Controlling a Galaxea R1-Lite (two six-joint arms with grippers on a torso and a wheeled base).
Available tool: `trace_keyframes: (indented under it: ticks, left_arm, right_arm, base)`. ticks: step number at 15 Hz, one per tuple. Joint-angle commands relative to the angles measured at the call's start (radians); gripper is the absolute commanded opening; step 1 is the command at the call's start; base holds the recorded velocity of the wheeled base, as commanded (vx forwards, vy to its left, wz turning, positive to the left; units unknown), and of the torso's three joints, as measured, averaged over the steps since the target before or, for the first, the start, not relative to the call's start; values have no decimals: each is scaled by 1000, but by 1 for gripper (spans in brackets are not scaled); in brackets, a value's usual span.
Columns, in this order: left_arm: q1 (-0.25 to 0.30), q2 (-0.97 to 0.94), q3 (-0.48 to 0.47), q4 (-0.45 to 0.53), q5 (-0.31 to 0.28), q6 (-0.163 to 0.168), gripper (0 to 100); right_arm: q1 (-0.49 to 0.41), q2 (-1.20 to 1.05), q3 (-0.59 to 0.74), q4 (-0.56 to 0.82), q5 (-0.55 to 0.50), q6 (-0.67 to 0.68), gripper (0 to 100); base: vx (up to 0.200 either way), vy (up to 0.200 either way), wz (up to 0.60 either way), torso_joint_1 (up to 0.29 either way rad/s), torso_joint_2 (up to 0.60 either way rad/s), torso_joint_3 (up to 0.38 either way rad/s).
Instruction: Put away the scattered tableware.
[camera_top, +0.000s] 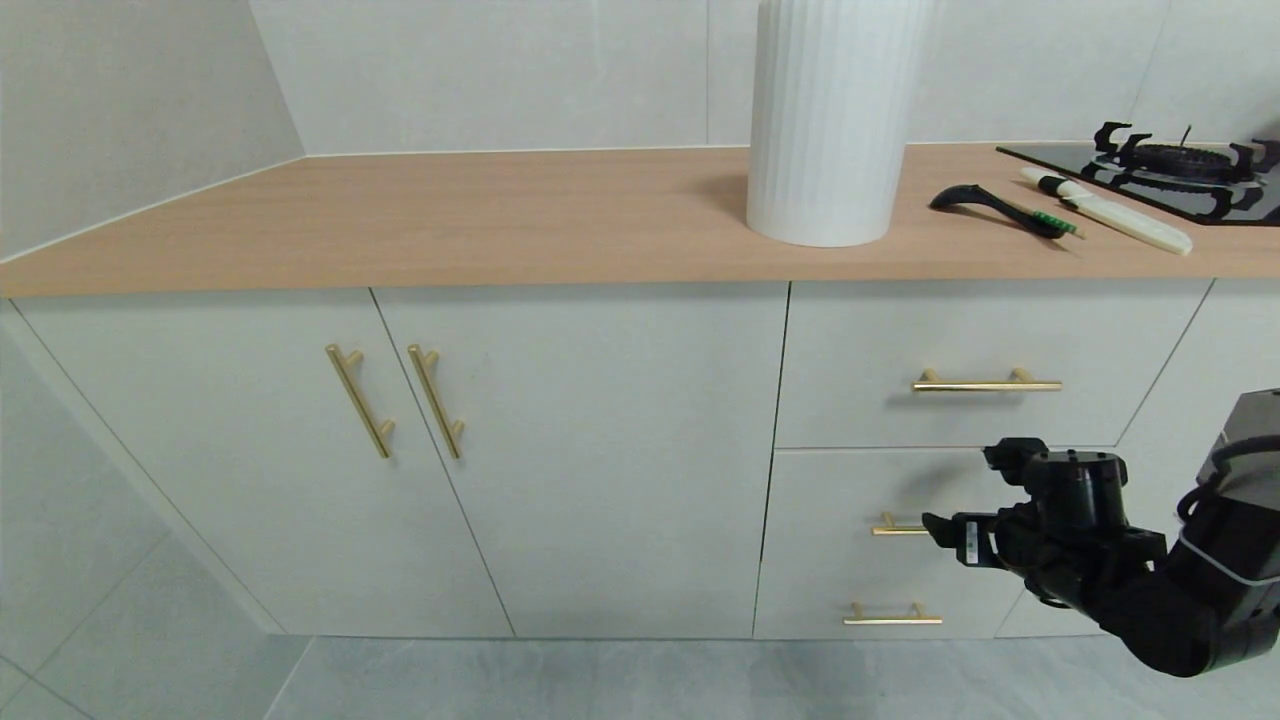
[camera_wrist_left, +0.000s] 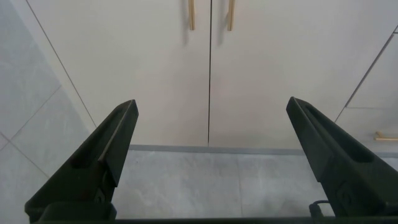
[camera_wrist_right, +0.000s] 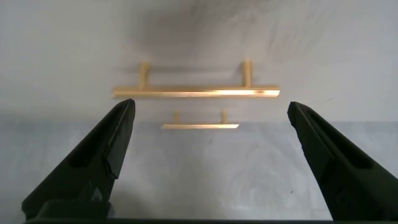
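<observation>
Tableware, a black utensil (camera_top: 985, 204) and a white knife (camera_top: 1120, 222), lies on the surface (camera_top: 500, 215) by the stove (camera_top: 1180, 162), probably light, stiff and slick, best pinched mid-handle; the left end effector (camera_wrist_left: 211, 111) and right end effector (camera_top: 962, 490) are spread.

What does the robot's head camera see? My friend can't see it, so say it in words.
The right gripper, open, hangs in front of the middle drawer's gold handle in a white cabinet. Above, on the wooden counter, are a tall white ribbed container, a black utensil, a white knife and a black stove.
</observation>
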Motion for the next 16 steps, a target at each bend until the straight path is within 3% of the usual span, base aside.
trace_keyframes:
  ticks: [1,16]
  left_arm:
    - [0,0,0,0,0,0,100]
    - [0,0,0,0,0,0,100]
  right_arm:
    - [1,75,-21,-30,-32,0,100]
    - [-1,140,-61,-33,-82,1,100]
  base:
    - [0,0,0,0,0,0]
    - [0,0,0,0,0,0]
